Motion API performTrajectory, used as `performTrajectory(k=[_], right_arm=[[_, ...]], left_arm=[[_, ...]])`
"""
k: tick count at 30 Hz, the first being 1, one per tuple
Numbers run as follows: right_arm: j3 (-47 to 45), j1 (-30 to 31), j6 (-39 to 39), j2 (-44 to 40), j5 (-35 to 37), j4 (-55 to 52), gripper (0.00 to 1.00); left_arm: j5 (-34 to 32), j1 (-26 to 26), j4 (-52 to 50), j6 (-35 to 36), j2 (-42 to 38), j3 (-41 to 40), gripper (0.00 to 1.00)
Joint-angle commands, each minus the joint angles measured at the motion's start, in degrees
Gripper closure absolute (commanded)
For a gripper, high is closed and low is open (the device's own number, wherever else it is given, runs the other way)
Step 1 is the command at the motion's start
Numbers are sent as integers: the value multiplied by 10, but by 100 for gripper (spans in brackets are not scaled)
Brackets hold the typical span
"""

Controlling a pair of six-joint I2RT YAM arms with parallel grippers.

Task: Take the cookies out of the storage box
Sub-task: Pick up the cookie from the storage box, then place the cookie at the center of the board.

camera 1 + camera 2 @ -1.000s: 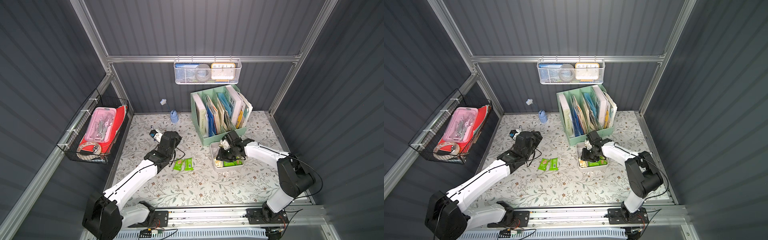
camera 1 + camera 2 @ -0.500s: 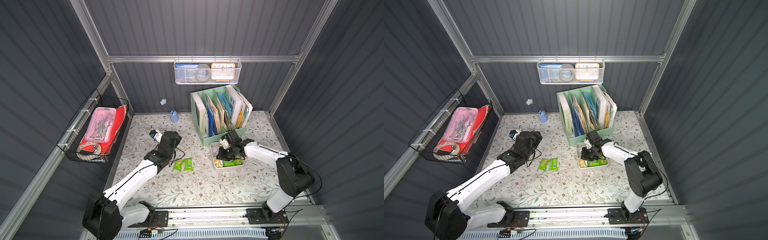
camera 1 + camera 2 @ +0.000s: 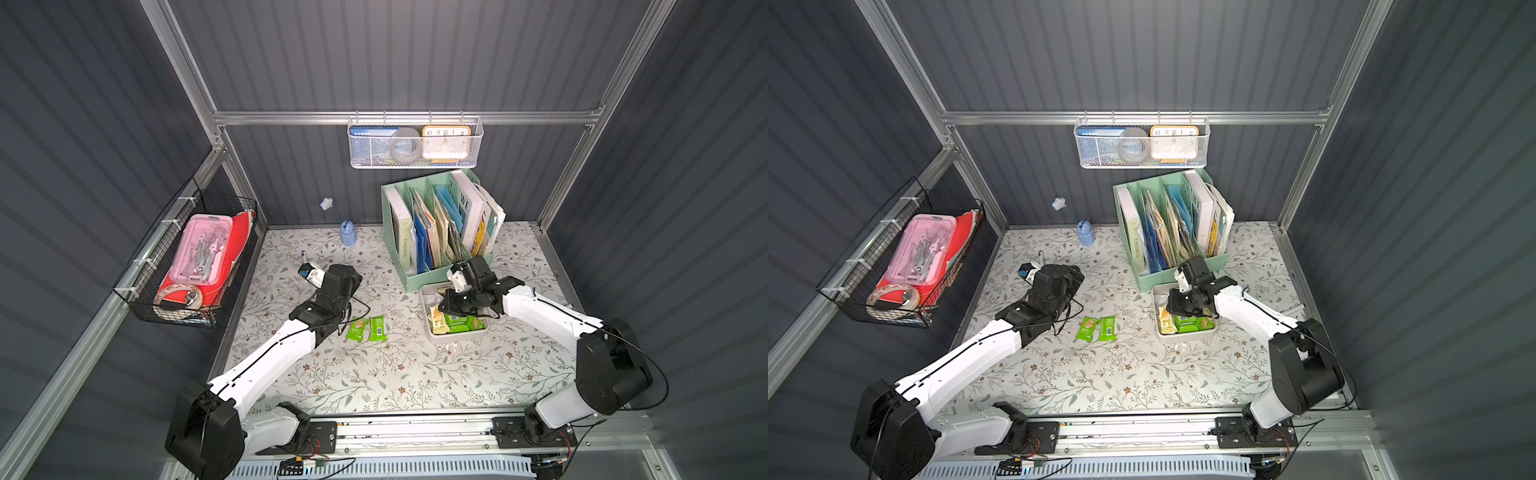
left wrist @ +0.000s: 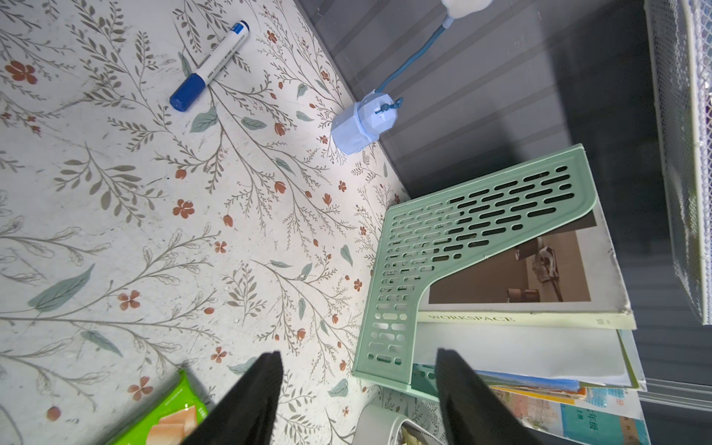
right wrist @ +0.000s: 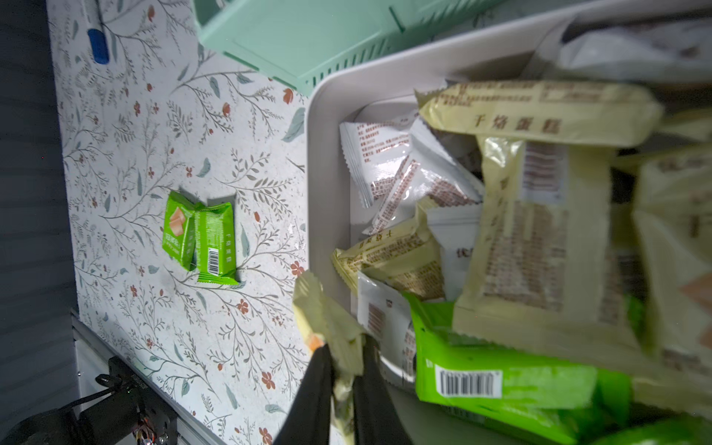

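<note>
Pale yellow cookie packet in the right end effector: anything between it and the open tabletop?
Only the light-grey plastic storage box's side wall; nothing else before the two green packets on the floral tabletop.

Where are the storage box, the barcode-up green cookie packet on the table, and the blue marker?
storage box point(image 5: 323, 173), right wrist view, its side wall.
barcode-up green cookie packet point(image 5: 215, 242), right wrist view, wrapper middle.
blue marker point(image 4: 210, 66), left wrist view, mid-barrel.
</note>
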Motion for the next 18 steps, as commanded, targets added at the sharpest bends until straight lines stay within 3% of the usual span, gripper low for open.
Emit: performTrajectory(k=[1,9,14,18], right_arm=[[-5,-4,21,-34,11,-16,100],[-1,25,125,-44,-37,48,100],[41,101,173,41,-11,81,100],[78,126,188,106,11,84,100]], left_arm=[[-18,3,-18,-6,1,-6,32],[-36,3,-23,-2,1,-6,32],[-41,4,-29,0,0,-6,32],[-47,5,-38,4,-5,-6,32]])
